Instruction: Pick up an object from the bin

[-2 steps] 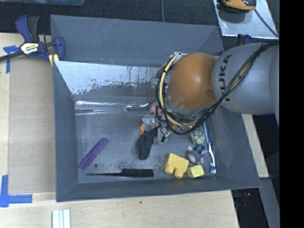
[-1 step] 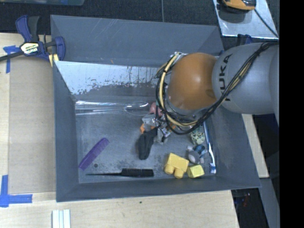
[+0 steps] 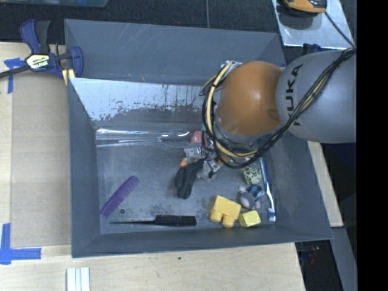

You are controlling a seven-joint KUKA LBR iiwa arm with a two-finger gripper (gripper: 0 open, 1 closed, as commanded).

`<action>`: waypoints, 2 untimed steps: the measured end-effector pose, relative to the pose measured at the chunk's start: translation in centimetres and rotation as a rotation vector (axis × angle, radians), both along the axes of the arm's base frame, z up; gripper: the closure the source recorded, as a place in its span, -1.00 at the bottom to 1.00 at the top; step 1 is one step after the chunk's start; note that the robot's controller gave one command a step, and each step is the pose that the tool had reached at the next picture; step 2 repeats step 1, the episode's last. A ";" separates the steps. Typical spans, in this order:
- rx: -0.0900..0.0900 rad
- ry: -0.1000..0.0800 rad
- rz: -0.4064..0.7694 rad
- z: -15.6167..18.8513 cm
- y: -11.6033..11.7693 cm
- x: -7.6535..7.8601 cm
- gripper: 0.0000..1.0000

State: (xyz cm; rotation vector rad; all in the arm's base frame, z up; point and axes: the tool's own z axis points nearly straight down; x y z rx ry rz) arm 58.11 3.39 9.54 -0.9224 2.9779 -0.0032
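Black stubby piece (image 3: 185, 182) lies near the middle of the bin (image 3: 85, 223), just beside the pincer (image 3: 203, 156); we cannot tell how far the pincer is open. We count one purple comb (image 3: 119, 195), one black comb (image 3: 159, 220), two yellow blocks (image 3: 225, 211) and one small heap (image 3: 254, 190) at the right.

We see the gripper (image 3: 204, 158) near the middle of the bin (image 3: 82, 180). Just left of it and nearer us lies a stubby handle (image 3: 185, 182). A comb (image 3: 119, 195) lies well left, and a long thin stick (image 3: 159, 220) lies along the near wall. Two blocks (image 3: 225, 211) sit side by side, right and forward, with a small heap (image 3: 253, 188) just behind them.
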 end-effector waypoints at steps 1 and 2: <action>0.000 0.006 -0.001 4.3 0.0 -0.2 1.00; 0.000 0.006 -0.001 4.3 0.0 -0.2 1.00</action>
